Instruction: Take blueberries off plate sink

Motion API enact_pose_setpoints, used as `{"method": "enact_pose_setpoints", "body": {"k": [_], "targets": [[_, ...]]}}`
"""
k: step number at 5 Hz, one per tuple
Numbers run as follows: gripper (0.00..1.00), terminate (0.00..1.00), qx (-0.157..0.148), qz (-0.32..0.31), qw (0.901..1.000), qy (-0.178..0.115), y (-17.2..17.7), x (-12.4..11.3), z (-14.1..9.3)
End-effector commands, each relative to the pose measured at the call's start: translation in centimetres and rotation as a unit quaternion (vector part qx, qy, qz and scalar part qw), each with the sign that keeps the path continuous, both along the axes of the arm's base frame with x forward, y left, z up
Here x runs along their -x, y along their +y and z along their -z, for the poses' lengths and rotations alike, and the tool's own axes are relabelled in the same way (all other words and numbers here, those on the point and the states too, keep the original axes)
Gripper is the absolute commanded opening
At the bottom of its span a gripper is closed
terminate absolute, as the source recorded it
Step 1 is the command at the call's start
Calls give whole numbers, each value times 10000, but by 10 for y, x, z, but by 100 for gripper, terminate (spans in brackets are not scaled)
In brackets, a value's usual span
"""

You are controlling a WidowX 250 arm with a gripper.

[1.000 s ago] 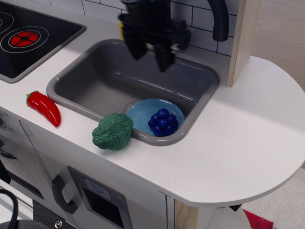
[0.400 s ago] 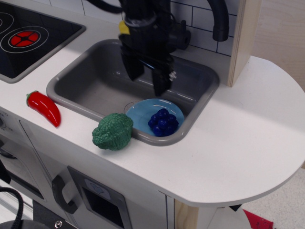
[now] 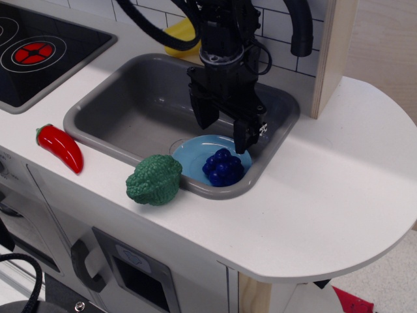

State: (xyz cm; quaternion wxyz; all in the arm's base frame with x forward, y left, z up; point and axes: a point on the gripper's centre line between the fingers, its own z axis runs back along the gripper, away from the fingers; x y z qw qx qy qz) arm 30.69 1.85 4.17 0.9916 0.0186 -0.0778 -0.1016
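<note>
The black robot tool [image 3: 226, 128] hangs over the right part of the grey plastic sink with rounded corners [image 3: 130, 107]. Its two black fingers [image 3: 206, 112] point down and stand apart, with a clear gap between them and nothing held in that gap. The right finger reaches lower than the left one, and its tip is just above the back edge of the round light blue plastic plate [image 3: 193, 160]. The plate lies on the sink floor in the front right corner. The small bunch of shiny dark blue toy blueberries [image 3: 223, 167] sits on the right side of the plate, just below and in front of the tool. The tool looks very near the berries, but I cannot tell if it touches them. A bumpy green toy broccoli [image 3: 154, 179] rests on the front rim of the sink, just left of the plate, and covers a bit of the plate's edge. A shiny red toy chili pepper [image 3: 60, 147] lies on the white table [image 3: 326, 189], well to the left of the broccoli. A yellow toy [image 3: 179, 37] sits behind the sink, partly hidden by the arm. A black stovetop with a red burner [image 3: 39, 52] is at the far left. A dark curved tap [image 3: 301, 27] stands behind the sink on the right.
</note>
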Motion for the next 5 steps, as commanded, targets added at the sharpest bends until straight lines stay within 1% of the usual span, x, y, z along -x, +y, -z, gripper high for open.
{"method": "enact_pose_setpoints", "body": {"k": [1,2,3,5], "targets": [[100,0,-100,-272,9994,-214,6,-13,8],[100,0,-63,-306,9993,-201,8,-10,14],[100,0,-73,-312,9994,-115,6,-6,23],[100,0,-132,-348,9992,-172,5,-7,35]]}}
